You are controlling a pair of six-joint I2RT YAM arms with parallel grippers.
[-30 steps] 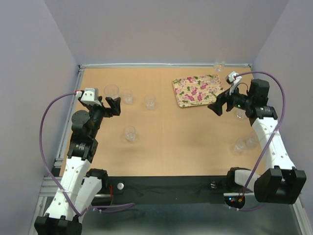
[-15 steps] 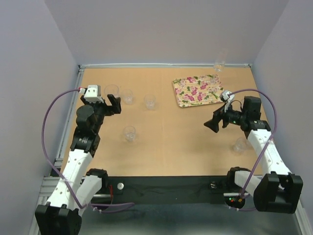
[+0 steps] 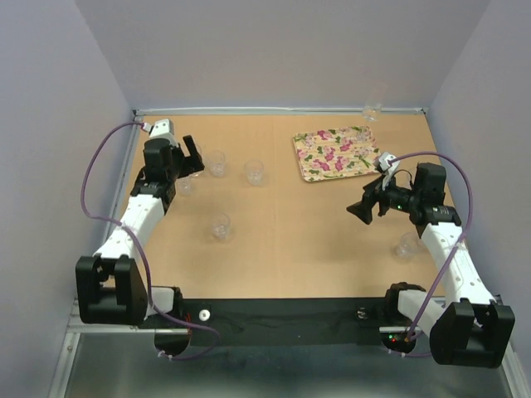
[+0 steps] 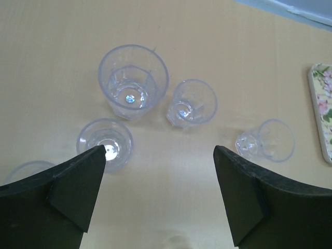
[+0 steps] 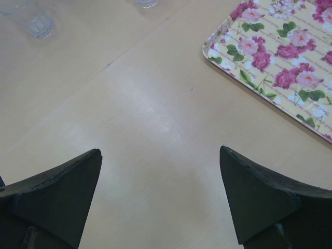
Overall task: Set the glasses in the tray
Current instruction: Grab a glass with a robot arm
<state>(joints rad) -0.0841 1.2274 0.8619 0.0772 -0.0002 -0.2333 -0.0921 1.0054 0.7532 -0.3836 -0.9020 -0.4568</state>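
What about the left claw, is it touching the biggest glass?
Apart. The left wrist view shows bare table between the open left gripper and the biggest glass.

I get the top view from high behind, looking down on the whole table [image 3: 290,249]. Left wrist looks down close on glasses [image 4: 134,78], right wrist close on table. All three share tray [image 3: 336,153].
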